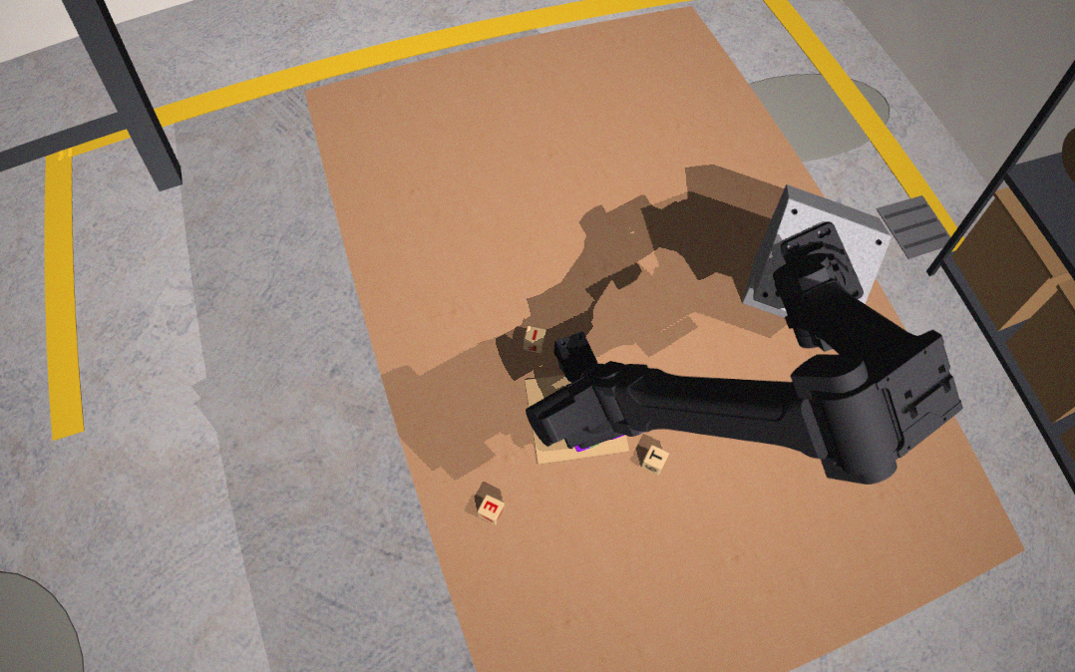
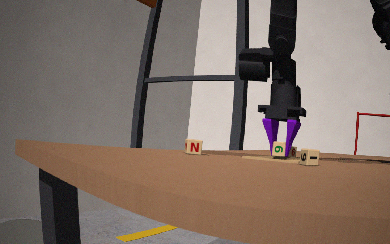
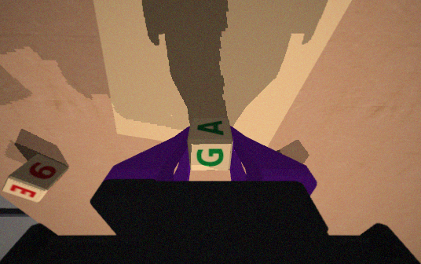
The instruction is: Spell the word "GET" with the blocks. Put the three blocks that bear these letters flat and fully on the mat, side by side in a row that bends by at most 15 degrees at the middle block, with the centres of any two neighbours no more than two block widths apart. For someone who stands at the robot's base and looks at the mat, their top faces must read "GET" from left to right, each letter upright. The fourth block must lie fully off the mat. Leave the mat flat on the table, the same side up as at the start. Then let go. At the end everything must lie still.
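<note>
My gripper [image 2: 279, 152] [image 3: 210, 132], with purple fingers, is shut on the G block [image 2: 278, 148] [image 3: 210, 156], whose green G faces up. It holds the block level, low over the near-left part of the pale mat [image 1: 554, 456] [image 2: 253, 158] [image 3: 129, 78]; contact is not clear. In the top view the arm hides this block. The E block [image 1: 491, 508] [image 2: 293, 151] [image 3: 33, 178] stands off the mat on its far-left side. The T block [image 1: 654, 459] [image 2: 309, 157] stands off the mat's near-left corner. The fourth block [image 1: 534, 339] [image 2: 193, 146], red I on top, stands off the mat on the right.
The wooden table [image 1: 554, 570] [image 2: 143, 172] carries the arm's base plate [image 1: 860, 237]. The forearm reaches over the mat and its shadow falls across it. The E block is near the table's far edge. Left and right are as seen from the base.
</note>
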`<state>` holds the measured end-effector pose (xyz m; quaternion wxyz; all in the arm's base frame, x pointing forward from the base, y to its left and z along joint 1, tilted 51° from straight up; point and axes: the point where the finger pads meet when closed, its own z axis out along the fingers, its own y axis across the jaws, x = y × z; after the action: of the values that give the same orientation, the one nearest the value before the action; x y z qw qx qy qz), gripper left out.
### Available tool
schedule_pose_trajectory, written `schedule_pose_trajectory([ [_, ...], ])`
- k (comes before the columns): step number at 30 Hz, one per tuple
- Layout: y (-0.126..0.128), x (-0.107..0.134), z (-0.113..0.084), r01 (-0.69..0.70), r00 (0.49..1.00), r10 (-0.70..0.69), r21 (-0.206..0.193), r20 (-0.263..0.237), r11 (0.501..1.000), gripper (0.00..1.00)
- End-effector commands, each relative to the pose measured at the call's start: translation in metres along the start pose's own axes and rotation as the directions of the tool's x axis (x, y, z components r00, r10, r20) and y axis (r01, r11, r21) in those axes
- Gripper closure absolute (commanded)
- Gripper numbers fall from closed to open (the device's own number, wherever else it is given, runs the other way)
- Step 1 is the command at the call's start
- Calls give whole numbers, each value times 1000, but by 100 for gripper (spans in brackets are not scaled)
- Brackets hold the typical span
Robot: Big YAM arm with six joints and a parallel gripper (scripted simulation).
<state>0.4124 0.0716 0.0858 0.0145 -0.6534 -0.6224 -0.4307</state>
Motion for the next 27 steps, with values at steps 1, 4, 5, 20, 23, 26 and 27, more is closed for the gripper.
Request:
schedule_pose_trajectory([
  [1,8,-1,-1,-5,1000,6,-22,4,1000,74],
  [4,9,-1,-1,-6,1000,6,-23,4,1000,74],
  [5,9,-1,-1,-6,1000,6,-24,4,1000,74],
  [20,10,-3,-1,-10,1000,10,-23,6,1000,74],
  [23,10,-3,-1,-10,1000,10,-23,5,1000,74],
  [26,10,-3,-1,-10,1000,10,-23,5,1000,74],
  [27,10,-3,-1,-10,1000,10,-23,5,1000,74],
])
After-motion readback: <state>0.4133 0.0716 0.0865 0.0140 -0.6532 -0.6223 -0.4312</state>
